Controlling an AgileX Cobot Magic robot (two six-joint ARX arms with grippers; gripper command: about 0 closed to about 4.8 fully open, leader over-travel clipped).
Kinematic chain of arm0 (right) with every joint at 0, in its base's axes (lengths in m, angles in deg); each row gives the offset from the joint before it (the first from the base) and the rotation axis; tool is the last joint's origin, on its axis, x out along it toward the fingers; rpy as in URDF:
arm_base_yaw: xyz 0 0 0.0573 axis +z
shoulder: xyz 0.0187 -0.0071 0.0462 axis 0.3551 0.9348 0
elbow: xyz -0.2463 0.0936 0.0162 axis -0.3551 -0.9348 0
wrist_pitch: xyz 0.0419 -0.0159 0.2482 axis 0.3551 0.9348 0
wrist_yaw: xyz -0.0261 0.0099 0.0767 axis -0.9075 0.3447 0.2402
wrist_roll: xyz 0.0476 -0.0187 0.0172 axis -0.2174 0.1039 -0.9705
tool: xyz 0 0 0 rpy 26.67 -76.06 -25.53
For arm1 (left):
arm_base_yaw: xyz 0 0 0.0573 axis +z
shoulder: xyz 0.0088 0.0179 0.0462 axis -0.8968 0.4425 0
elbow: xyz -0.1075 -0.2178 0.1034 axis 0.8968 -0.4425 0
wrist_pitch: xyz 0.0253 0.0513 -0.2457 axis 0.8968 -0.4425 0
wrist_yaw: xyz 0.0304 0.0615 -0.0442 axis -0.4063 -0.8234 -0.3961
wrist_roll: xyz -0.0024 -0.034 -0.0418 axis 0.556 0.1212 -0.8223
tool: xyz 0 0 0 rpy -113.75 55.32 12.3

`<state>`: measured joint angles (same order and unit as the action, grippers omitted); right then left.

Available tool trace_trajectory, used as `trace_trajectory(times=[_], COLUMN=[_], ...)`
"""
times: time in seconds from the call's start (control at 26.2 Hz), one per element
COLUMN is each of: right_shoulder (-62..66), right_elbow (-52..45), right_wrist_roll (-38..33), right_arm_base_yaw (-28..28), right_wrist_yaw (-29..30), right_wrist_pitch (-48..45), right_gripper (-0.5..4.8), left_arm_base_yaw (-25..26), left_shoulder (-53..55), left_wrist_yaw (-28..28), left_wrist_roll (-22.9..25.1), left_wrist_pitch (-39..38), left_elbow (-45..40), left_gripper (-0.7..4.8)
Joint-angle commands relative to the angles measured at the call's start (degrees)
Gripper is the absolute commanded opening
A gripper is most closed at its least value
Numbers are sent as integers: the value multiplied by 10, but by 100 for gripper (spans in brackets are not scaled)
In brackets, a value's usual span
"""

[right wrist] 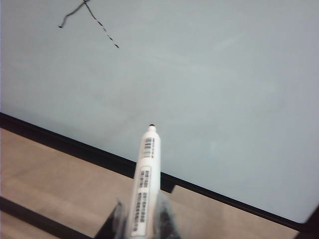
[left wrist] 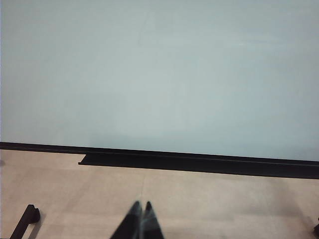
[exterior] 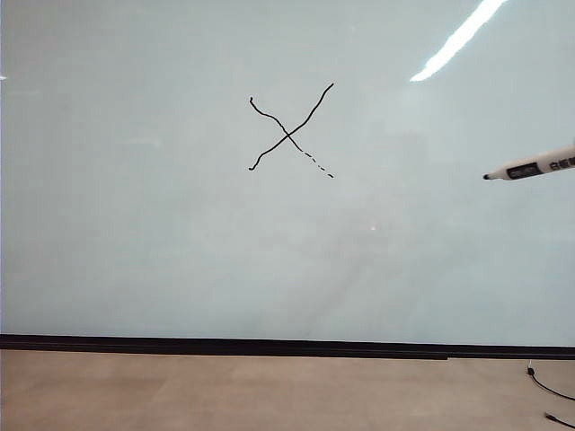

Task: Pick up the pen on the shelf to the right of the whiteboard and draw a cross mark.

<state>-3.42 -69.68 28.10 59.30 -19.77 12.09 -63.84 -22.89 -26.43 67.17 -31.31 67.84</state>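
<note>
The left gripper (left wrist: 141, 215) hangs low in front of the whiteboard (left wrist: 159, 74), above the pale floor (left wrist: 199, 199). Its two dark fingertips touch each other, so the pincer is closed and holds nothing. It points toward the black strip (left wrist: 199, 164) along the board's bottom edge.

In the exterior view the cross mark (exterior: 290, 133) sits on the whiteboard (exterior: 135, 224) a little above its middle, well away from every edge. It is a thin black X of two wavy lines, and its lower right arm breaks into dashes.

The pen (exterior: 532, 167) enters at the board's right edge, lying nearly level with its dark tip toward the cross, well apart from it. Whether the tip touches the board cannot be told.

The right gripper (right wrist: 140, 219) is clamped narrowly on the pen (right wrist: 145, 184), a finger on each side of the white barrel, whose printed label faces the camera. A cable (exterior: 550, 388) lies on the floor by the bottom right corner.
</note>
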Motion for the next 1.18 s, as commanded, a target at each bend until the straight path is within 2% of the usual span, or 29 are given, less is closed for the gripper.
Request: trace_trajectory(times=[0.04, 0.5, 0.57, 0.92, 1.18], right_shoulder=[0, 0, 0, 0, 0], right_elbow=[2, 2, 2, 2, 2], right_wrist_roll=[-1, -3, -6, -20, -28], right_arm_base_yaw=[-23, -162, -209, -321, -366], right_wrist_yaw=[3, 104, 128, 177, 183], right_wrist_pitch=[-11, -34, -40, -57, -56], right_gripper=[-9, -9, -9, -9, -9], left_arm_base_yaw=[0, 0, 0, 0, 0], left_shoulder=[0, 0, 0, 0, 0], left_wrist_yaw=[2, 2, 2, 2, 2], left_wrist_roll=[2, 2, 2, 2, 2], left_wrist_pitch=[5, 5, 5, 5, 5], left_elbow=[2, 2, 2, 2, 2], left_gripper=[-4, -5, -5, -4, -4])
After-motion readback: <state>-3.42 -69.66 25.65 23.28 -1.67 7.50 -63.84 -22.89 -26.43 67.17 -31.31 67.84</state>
